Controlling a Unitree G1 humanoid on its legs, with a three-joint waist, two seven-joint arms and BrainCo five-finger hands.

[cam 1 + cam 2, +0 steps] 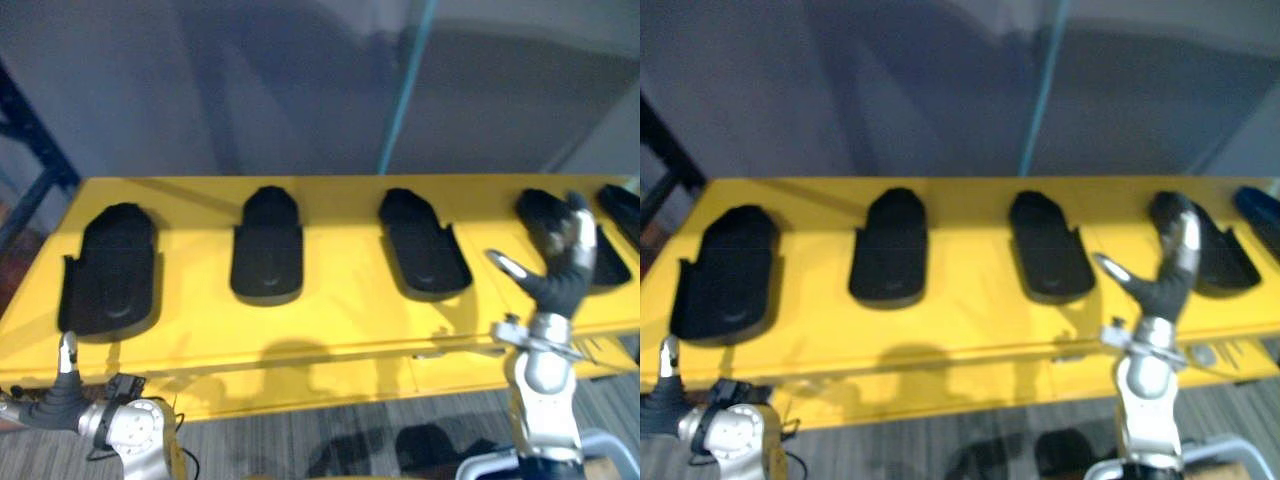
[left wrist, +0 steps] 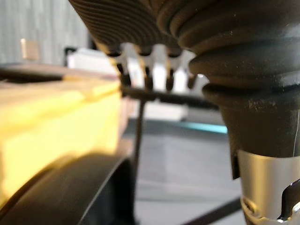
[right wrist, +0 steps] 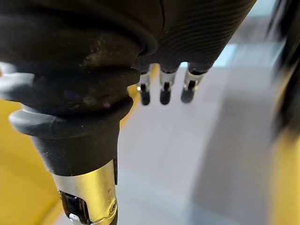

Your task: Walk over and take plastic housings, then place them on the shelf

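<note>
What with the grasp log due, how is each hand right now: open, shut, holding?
Left hand: open, holding nothing, low by the yellow table edge.
Right hand: open, holding nothing, raised near a black housing.

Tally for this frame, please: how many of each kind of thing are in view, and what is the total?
Black plastic housings: 5
Yellow table: 1
Robot hands: 2, left hand and right hand
Total: 8

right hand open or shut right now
Open. The right hand has straight fingers and its thumb spread apart, raised in front of a black housing on the yellow surface, holding nothing.
</note>
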